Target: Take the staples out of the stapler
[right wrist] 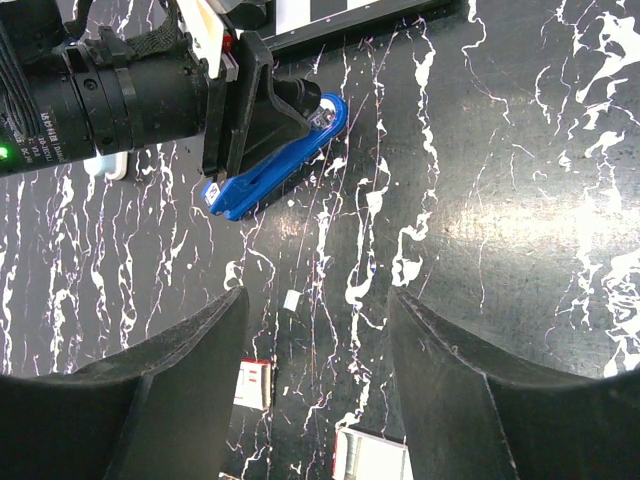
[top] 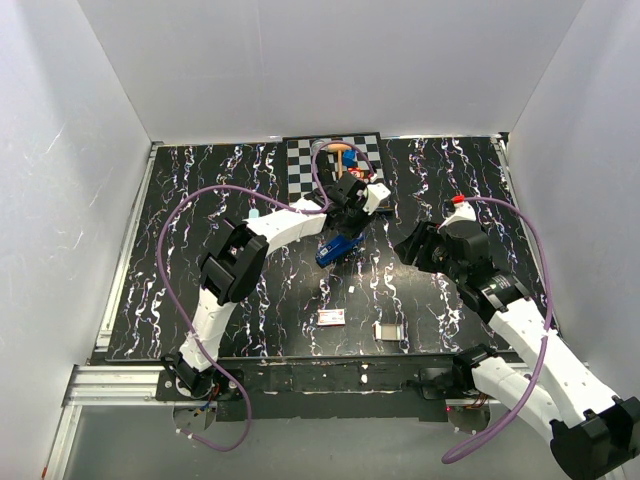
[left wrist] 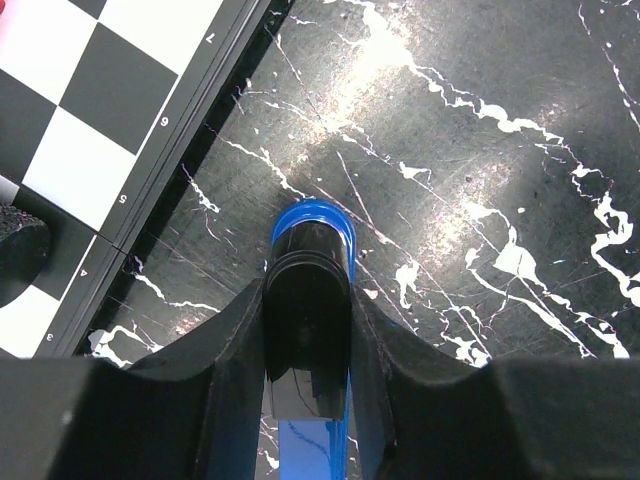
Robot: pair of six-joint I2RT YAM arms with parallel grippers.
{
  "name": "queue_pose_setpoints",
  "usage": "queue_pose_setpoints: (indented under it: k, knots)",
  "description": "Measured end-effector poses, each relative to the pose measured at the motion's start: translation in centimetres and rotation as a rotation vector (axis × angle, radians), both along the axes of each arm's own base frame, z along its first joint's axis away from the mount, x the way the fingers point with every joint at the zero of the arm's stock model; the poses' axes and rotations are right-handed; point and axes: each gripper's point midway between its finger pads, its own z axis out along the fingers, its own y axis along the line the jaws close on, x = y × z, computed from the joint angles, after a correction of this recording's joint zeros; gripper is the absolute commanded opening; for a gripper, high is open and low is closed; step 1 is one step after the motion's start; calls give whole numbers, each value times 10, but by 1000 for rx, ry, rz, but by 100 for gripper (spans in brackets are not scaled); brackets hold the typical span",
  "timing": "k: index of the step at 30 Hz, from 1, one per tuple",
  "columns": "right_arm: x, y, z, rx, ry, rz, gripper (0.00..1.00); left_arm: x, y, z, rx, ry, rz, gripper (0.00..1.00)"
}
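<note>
While the left gripper clamps the stapler by its black top, near the middle of the table just beside the checkerboard mat, no staple strip shows outside it. I judge the task barely begun: the grasp is made, while opening it and removing the staples remain. The right gripper hangs well apart, jaws spread wide and empty; the stapler is slim, glossy dark-blue plastic with a rounded nose, set between matte black fingers above a hard, white-veined black surface.
</note>
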Motion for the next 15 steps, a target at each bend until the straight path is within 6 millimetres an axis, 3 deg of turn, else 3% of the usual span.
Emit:
queue_pose_setpoints:
  k: [9,15]
  knots:
    - [-1,1,2,4,-8,9,63,0,0,1,0,-1,2,0]
    - [-3,-2,12,-37,-41,41,63,-14,4,17,-30,19,-16,0]
